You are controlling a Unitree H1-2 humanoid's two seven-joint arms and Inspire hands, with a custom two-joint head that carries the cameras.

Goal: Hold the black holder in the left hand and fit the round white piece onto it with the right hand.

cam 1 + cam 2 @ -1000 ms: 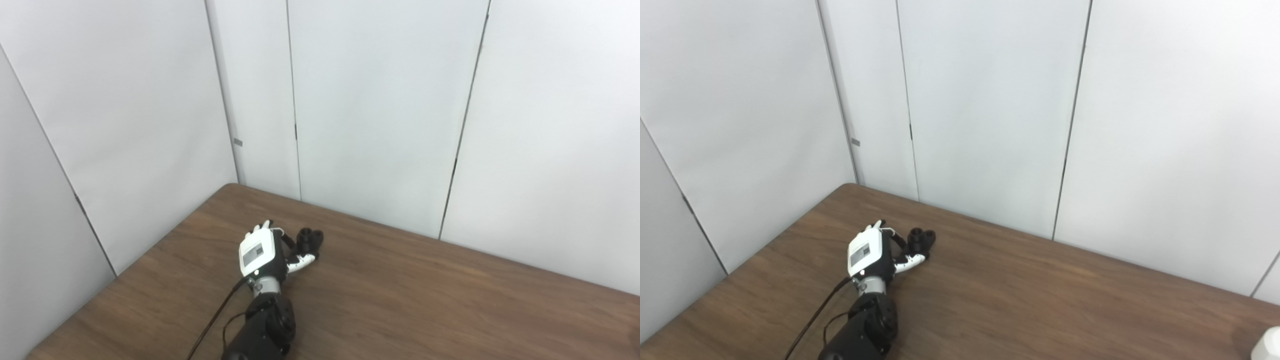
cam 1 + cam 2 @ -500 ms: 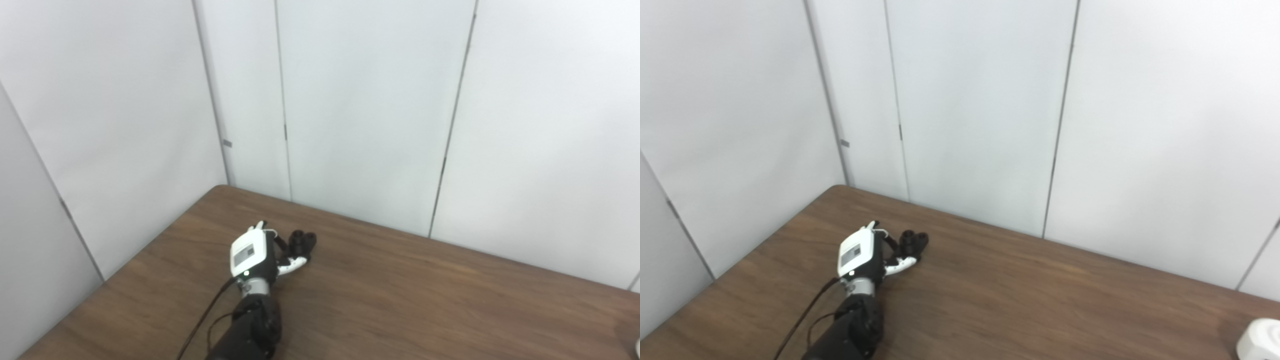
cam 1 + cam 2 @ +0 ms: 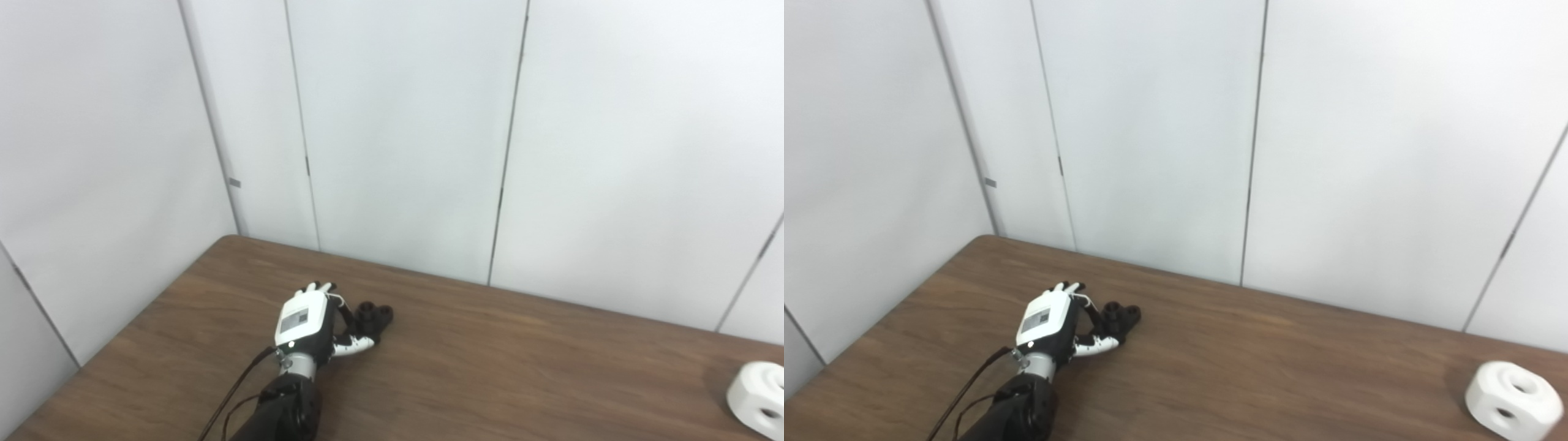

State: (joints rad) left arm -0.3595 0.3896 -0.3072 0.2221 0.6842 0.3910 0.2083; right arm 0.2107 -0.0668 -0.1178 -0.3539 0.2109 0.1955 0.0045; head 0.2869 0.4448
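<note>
— Fingers point(image 3: 1077, 298) of the left hand point(image 3: 1046, 321) are seen curled toward the black holder point(image 3: 1119, 317); is a grip made?

— It cannot be told for certain. The thumb point(image 3: 1094, 346) is laid along the near side of the holder and the fingers reach to its far side, so the holder is bracketed and looks touched, but whether it is clamped is not shown. Nor can it be told whether the holder is resting on the table point(image 3: 1249, 367) or carried over it; it is at the left, not far from the back edge.

— What is counted as done?

— Very little for certain. Whether the holder has been taken or lifted is not shown, and nothing is fitted on it.

— And the round white piece point(image 3: 1513, 392)?

— It is found lying on the table at the far right, well apart from the holder, with its holes facing up and forward. It is untouched, and the right hand is not in view.

— How is the left arm posed?

— The forearm point(image 3: 1017, 413) is brought in from the bottom edge at the left and stretched forward low over the table. The white back of the hand is turned up and to the left, palm toward the holder.

— What is left?

— Closing the grip if it is not yet made, bringing the holder over, fetching the white piece with the right hand, and fitting it on.
</note>
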